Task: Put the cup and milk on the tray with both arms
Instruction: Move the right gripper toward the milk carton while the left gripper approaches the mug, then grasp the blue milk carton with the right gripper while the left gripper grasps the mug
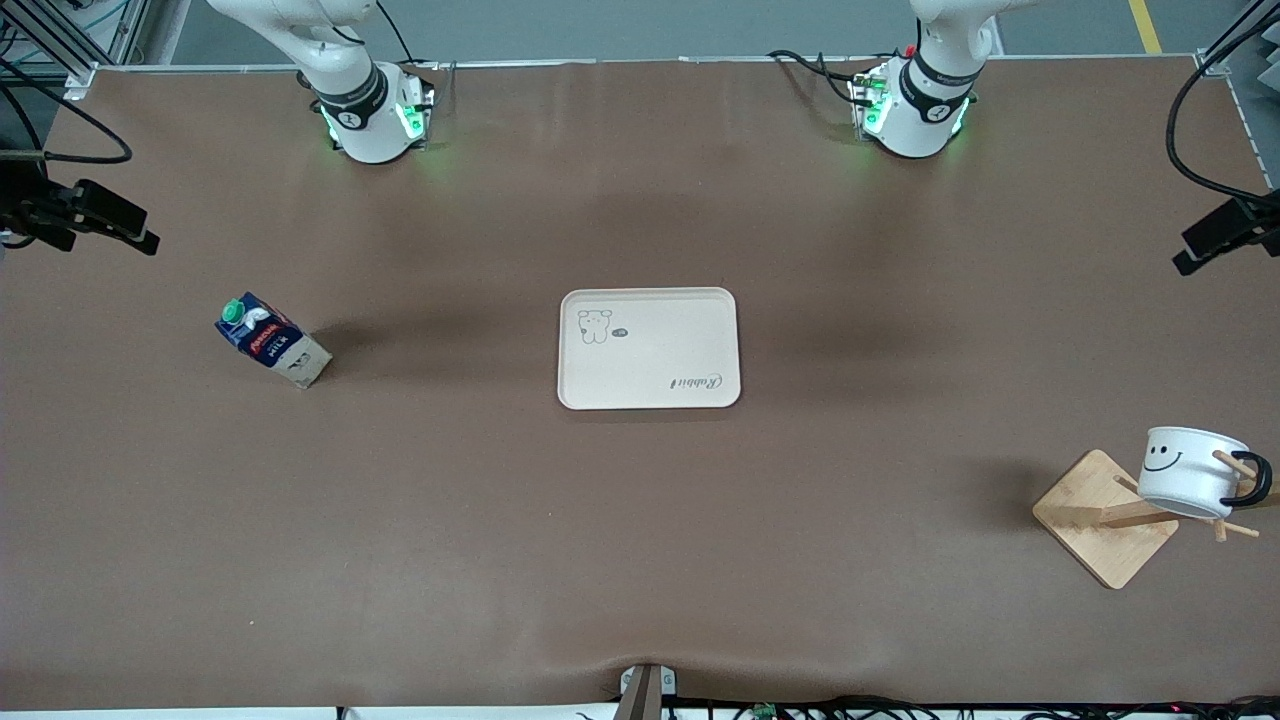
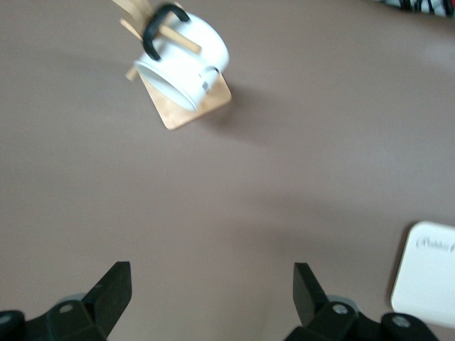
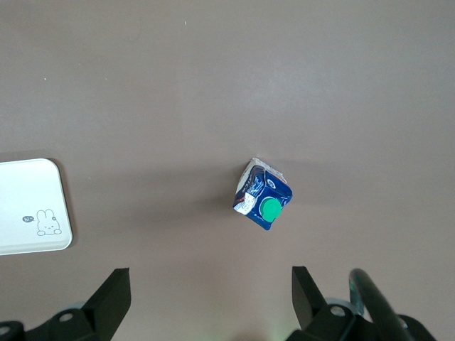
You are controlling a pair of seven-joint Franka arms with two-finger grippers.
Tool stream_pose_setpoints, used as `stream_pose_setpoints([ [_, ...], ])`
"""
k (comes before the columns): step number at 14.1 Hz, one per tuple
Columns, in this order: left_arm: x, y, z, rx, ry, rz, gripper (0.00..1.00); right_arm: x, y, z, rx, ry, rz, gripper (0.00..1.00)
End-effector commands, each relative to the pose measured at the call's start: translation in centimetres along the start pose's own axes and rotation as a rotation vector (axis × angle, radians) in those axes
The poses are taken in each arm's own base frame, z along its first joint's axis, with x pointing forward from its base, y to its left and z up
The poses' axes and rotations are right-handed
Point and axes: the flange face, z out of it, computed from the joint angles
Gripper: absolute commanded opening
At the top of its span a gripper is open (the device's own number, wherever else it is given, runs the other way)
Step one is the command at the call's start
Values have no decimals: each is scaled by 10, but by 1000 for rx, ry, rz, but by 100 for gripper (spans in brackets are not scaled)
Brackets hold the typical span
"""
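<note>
Bare table surrounds the milk (image 1: 272, 342); wooden pegs (image 1: 1234, 464) of the rack (image 1: 1104, 517) hold the cup (image 1: 1190, 472).

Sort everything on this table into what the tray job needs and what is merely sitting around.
Needed:
cup, hanging on the rack
milk, toward the right arm's end
tray, mid-table
left end effector, open
right end effector, open

Sitting around:
wooden rack, though it carries the cup

Glossy white cup (image 1: 1190, 470) – pale wooden rack (image 1: 1105, 517), matt tablecloth (image 1: 640, 550)
</note>
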Motion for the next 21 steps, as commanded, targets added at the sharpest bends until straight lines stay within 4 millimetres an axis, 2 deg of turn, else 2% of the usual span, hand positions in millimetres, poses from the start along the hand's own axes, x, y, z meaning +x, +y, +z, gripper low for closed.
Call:
stream_pose_setpoints([
  [1, -22, -4, 14, -19, 95, -113, 100, 8, 8, -1, 1, 0, 6, 100],
  [4, -30, -12, 39, -27, 174, -165, 100, 13, 15, 5, -2, -8, 19, 100],
  [6, -27, -36, 59, -59, 212, -229, 100, 13, 19, 6, -5, -11, 27, 100],
  [10, -33, -53, 112, -103, 291, -292, 100, 21, 38, 18, 5, -31, 61, 100],
  [13, -33, -57, 134, -138, 357, -330, 100, 22, 40, 17, 2, -19, 63, 100],
  [16, -19, -61, 158, -144, 412, -326, 100, 26, 43, 24, -5, -33, 58, 100],
  [17, -14, -62, 169, -146, 432, -325, 100, 30, 44, 34, -2, -52, 63, 100],
  [19, -1, -60, 191, -156, 474, -325, 100, 56, 49, 98, 20, -191, 76, 100],
  [20, 4, -56, 203, -163, 494, -320, 100, 56, 62, 100, 27, -201, 100, 100],
  [21, 7, -54, 216, -169, 515, -322, 100, 56, 58, 98, 28, -201, 102, 100],
])
